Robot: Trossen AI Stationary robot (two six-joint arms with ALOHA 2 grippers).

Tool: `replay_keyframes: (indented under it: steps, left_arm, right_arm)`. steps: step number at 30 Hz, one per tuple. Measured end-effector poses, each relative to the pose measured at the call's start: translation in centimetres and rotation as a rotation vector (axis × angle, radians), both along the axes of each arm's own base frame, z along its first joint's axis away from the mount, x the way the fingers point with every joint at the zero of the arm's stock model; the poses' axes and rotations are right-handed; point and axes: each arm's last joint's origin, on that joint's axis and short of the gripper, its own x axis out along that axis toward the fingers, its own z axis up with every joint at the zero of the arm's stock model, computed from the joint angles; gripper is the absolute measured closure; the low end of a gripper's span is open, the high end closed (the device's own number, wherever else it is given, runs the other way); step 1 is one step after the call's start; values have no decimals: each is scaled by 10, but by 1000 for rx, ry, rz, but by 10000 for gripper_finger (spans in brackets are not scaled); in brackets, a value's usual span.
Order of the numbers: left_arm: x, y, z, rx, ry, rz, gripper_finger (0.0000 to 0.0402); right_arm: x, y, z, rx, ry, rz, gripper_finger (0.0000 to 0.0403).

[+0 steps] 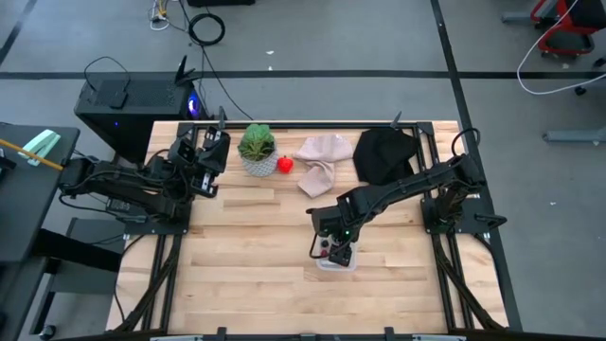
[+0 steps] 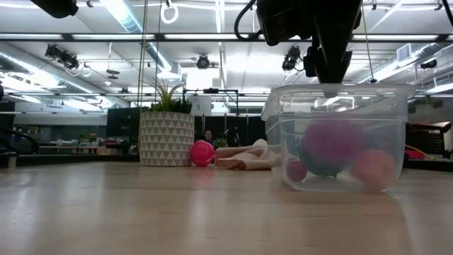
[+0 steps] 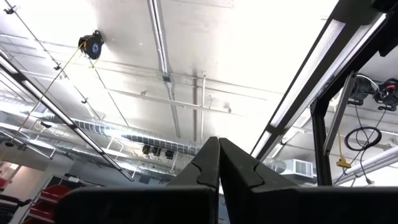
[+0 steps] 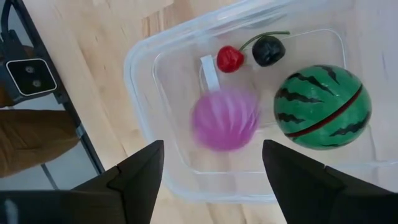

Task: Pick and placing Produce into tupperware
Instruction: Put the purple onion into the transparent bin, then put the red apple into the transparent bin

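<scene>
The clear tupperware (image 4: 140,93) stands on the table's near right part (image 1: 343,264). Inside it lie a purple ball (image 4: 225,118), a green striped watermelon ball (image 4: 322,106), and two cherries, one red (image 4: 229,59) and one dark (image 4: 268,51). My right gripper (image 4: 211,144) hangs open just above the container (image 2: 331,83), its fingers on either side of the purple ball without touching it. One red produce piece (image 1: 284,164) rests on the table beside the plant pot (image 2: 202,153). My left gripper (image 3: 219,168) is shut, parked at the far left (image 1: 210,156), pointing at the ceiling.
A leafy plant in a white patterned pot (image 1: 257,149) stands at the far middle. A beige cloth (image 1: 322,161) and a black cloth (image 1: 383,152) lie to its right. Bare wood (image 1: 246,246) spreads over the near left. Metal frame rails (image 1: 445,275) run along the table's sides.
</scene>
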Motion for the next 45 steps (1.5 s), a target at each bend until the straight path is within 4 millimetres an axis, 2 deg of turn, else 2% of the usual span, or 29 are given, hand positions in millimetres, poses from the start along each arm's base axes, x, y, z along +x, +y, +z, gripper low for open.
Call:
replay_keyframes:
  steps: [9, 34, 45]
  left_arm:
    - [0, 0, 0, -1, -1, -2, 379]
    - [0, 0, 0, -1, -1, -2, 391]
    - [0, 0, 0, -19, -7, -28, 368]
  right_arm:
    - [0, 0, 0, 0, 0, 0, 124]
    - [0, 0, 0, -1, 0, 0, 126]
    - [0, 0, 0, 3, 8, -26, 126]
